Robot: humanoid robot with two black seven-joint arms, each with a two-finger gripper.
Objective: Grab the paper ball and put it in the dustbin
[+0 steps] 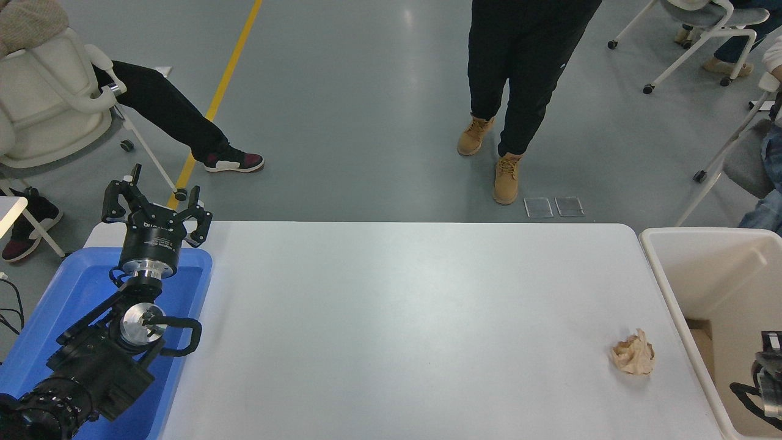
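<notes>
The tan, wrinkled paper ball lies alone on the white table, near its right edge. Just to its right stands the cream-white dustbin, off the table's right side. Only a small part of my right arm shows at the right edge, over the dustbin; its gripper is cut off by the picture. My left gripper is parked at the far left above the blue tray, fingers spread open and holding nothing.
A blue tray sits at the table's left end under my left arm. A person in tan boots stands just beyond the far edge. Seated people and wheeled chairs are at the top left and top right.
</notes>
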